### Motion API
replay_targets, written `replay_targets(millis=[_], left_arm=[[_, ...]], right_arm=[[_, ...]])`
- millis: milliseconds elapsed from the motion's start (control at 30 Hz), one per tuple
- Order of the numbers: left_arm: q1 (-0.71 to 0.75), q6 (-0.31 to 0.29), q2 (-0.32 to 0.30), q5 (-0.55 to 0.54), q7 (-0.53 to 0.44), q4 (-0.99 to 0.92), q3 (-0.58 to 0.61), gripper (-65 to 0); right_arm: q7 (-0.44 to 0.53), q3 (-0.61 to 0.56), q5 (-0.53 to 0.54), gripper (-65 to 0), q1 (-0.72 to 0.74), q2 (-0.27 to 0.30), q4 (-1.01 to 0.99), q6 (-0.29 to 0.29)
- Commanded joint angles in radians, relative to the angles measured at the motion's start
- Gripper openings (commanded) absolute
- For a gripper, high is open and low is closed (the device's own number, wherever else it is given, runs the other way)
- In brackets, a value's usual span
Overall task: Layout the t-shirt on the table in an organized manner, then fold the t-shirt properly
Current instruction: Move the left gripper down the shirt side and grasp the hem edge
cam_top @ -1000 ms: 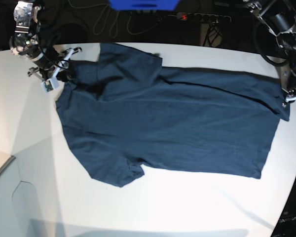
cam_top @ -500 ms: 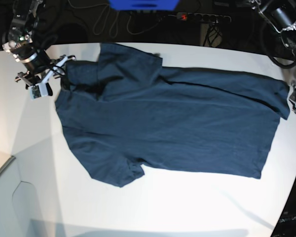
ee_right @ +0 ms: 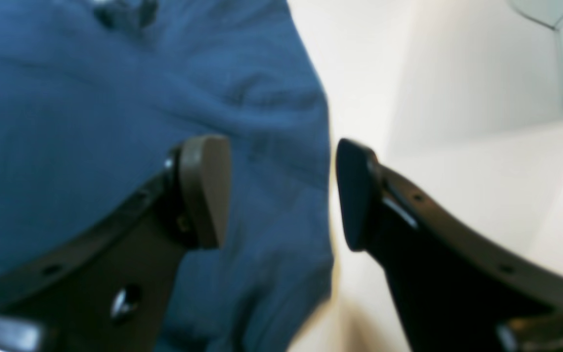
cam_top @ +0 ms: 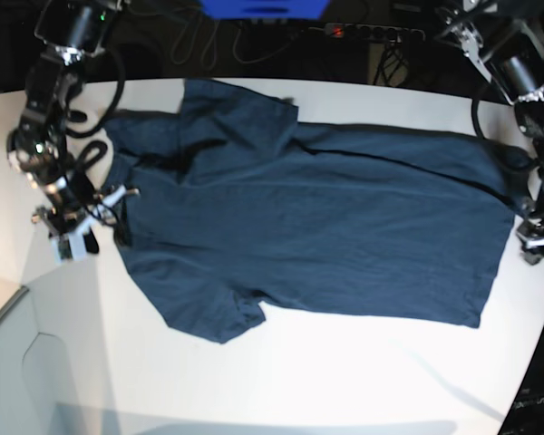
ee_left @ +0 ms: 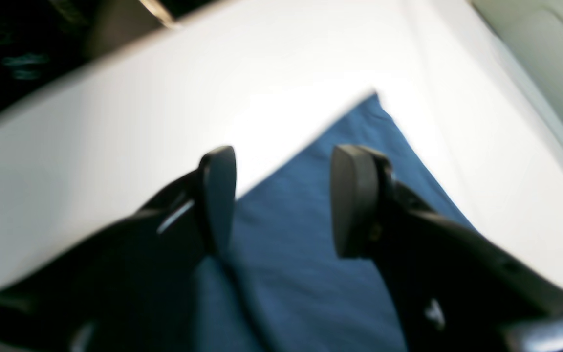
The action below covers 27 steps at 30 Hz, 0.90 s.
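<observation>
Both claws released, empty: left claw (ee_left: pixel 284 200) above collar-side edge, right claw (ee_right: pixel 281 193) at hem corner. T-shirt (cam_top: pixel 317 217) lies partly folded on worktop (cam_top: pixel 344 372). Layout looks done; next, regrasp edges to fold.

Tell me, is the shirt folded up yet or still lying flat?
Partly folded. The t-shirt lies across the table, both sleeves out to its sides, with a strip folded over along the far side to the hem.
</observation>
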Motion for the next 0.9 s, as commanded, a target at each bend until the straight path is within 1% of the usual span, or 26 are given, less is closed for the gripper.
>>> replay_targets(millis=[0, 67, 133, 167, 233, 267, 333, 433, 533, 633, 733, 867], left_arm=[[-0.043, 0.008, -0.038, -0.005, -0.019, -0.025, 0.019, -34.7], [-0.102, 0.008, -0.061, -0.005, -0.022, -0.128, 0.065, -34.7], [-0.175, 0.008, -0.09, -0.005, -0.03, -0.235, 0.105, -34.7], [-0.208, 0.008, -0.101, -0.005, -0.05, -0.297, 0.129, -34.7], [-0.256, 0.008, -0.121, -0.005, -0.119, -0.392, 0.181, -34.7], [-0.277, 0.007, -0.129, -0.005, -0.165, -0.44, 0.215, -34.7], [-0.317, 0.007, -0.14, -0.005, -0.256, -0.524, 0.304, -34.7], [-0.369, 0.008, -0.156, -0.005, -0.374, -0.63, 0.427, -34.7], [-0.411, 0.008, -0.158, -0.005, -0.449, -0.7, 0.517, -34.7], [-0.435, 0.008, -0.158, -0.005, -0.497, -0.762, 0.551, -34.7], [-0.455, 0.008, -0.16, -0.005, -0.544, -0.819, 0.551, -34.7], [-0.478, 0.008, -0.161, -0.005, -0.555, -0.869, 0.551, -34.7]], right_arm=[[0.028, 0.002, 0.017, -28.8, 0.052, 0.021, -0.023, 0.0], [0.028, 0.005, 0.017, -28.2, 0.129, 0.025, -0.121, 0.0], [0.028, 0.004, 0.015, -28.2, 0.195, 0.056, -0.228, 0.0], [0.029, 0.002, 0.015, -28.2, 0.23, 0.067, -0.285, 0.0], [0.031, 0.004, 0.015, -28.2, 0.285, 0.084, -0.383, 0.0], [0.035, 0.004, 0.015, -28.2, 0.31, 0.102, -0.433, 0.0], [0.039, 0.002, 0.017, -28.2, 0.357, 0.13, -0.529, 0.0], [0.092, 0.002, 0.017, -28.1, 0.426, 0.148, -0.661, -0.036], [0.16, 0.002, 0.017, -28.1, 0.459, 0.168, -0.759, -0.039], [0.184, 0.002, 0.017, -28.1, 0.465, 0.171, -0.792, -0.041], [0.2, 0.001, 0.015, -28.1, 0.46, 0.171, -0.816, -0.041], [0.22, 0.001, 0.015, -28.1, 0.462, 0.167, -0.856, -0.041]])
